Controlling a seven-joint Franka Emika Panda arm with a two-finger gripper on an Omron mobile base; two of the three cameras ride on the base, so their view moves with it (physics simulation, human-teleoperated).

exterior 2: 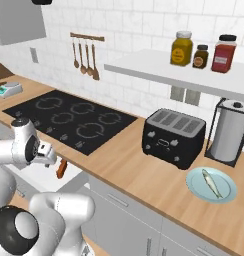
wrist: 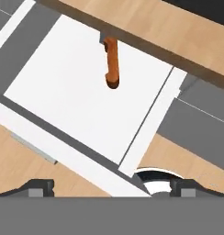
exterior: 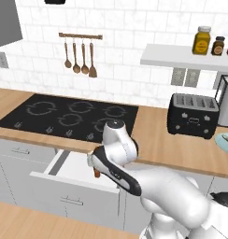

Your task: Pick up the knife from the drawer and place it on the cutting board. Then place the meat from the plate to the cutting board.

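Small knife with orange-brown handle (wrist: 112, 64): lies in the open white drawer (wrist: 63, 92), straight ahead of and below the gripper (wrist: 112, 189), long axis running away toward the countertop edge, blade tucked beneath it. Hovers over the drawer front, jaws spread wide, empty, arm bent low and pointing down.

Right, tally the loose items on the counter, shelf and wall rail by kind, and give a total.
Jars on the white shelf: 3
Wooden utensils hanging on the wall rail: 4
Black four-slot toaster: 1
Round light blue plate: 1
Pale elongated piece of meat: 1
Paper towel holder: 1
Kitchen scale: 1
Total: at least 12
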